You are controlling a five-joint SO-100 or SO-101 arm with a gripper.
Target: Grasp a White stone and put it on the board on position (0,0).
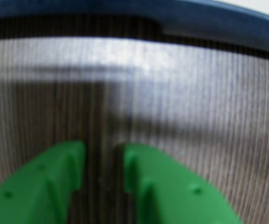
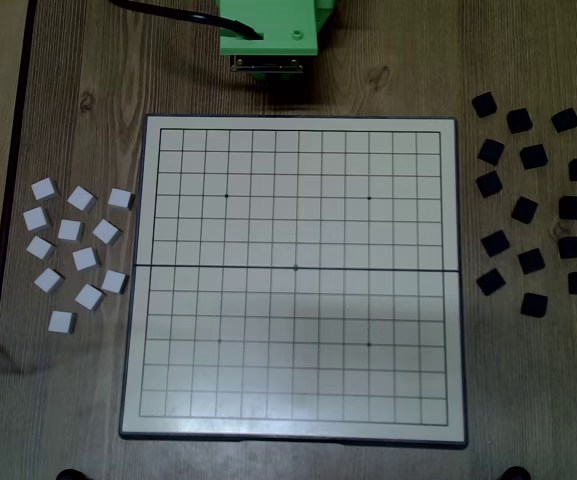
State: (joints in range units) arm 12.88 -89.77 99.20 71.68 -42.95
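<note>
**Fixed view: arm retracted, stones untouched**

Green arm [image 2: 268,28] sits at the top edge, behind the board [image 2: 293,425]. Wrist view shows the gripper [image 1: 104,154] with a narrow gap, holding nothing. White stones [image 2: 76,250], small square blocks without long axis, lie scattered left of the board, variously rotated.

12 white stones [image 2: 76,244] loose left of board [image 2: 293,430], fixed view

board [image 2: 293,280] bare; white stones [image 2: 76,250] loosely spaced, reachable.
</note>
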